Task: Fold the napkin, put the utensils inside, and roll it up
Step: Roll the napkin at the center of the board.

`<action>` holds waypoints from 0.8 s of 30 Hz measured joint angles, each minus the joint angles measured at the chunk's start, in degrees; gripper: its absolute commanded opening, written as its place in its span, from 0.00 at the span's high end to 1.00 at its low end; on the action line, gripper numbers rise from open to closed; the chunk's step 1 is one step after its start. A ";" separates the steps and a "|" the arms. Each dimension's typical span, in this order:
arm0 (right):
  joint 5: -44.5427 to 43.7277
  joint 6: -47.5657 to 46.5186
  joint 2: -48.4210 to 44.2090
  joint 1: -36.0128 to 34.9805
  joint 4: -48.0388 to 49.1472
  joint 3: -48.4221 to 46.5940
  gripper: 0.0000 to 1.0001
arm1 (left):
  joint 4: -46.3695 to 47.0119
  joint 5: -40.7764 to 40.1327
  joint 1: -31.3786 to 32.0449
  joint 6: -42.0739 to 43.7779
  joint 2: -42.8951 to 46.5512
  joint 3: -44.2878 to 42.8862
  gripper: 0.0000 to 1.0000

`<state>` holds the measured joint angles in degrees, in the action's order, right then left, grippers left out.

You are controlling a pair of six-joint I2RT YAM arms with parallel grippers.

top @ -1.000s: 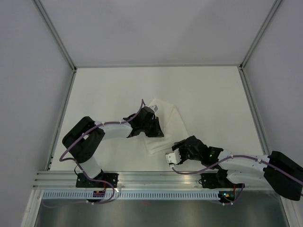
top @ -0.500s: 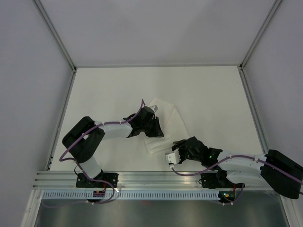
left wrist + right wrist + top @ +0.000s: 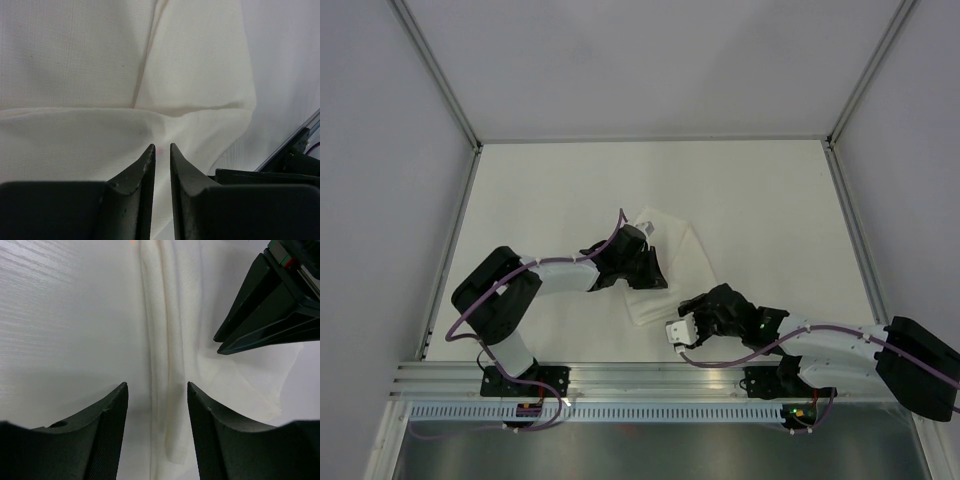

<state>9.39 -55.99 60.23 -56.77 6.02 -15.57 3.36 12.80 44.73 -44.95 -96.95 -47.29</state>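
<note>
White bench (image 3: pixel 770 220), napkin (image 3: pixel 680 250) lies rumpled and partly folded near mid-bench, toward the near edge. No utensils visible. Left tool (image 3: pixel 162 147) is almost clenched, tips on the cloth; cannot tell whether it pinches any. Right tool (image 3: pixel 157 387) is released, jaws straddling a raised fold ridge. Likely folding step; next the right tool should close on that ridge.

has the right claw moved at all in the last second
Yes, slightly. The right claw has edged up and left in the top view, away from the aluminium rail and toward the napkin.
</note>
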 measured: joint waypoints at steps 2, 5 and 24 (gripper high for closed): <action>-0.11 0.04 1.07 0.00 0.24 0.00 0.44 | 0.37 0.22 0.00 0.00 0.00 0.13 0.77; -0.76 -0.35 3.61 0.00 1.77 0.04 0.43 | 1.14 0.74 0.00 0.00 -0.02 0.50 0.77; -5.35 -4.17 6.36 -0.02 10.19 2.73 0.51 | 1.62 1.31 -0.39 0.02 -0.20 0.81 0.77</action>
<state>4.03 -60.16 66.59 -56.80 16.21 -12.84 4.97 14.11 44.34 -44.93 -97.14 -46.48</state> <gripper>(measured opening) 0.491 0.229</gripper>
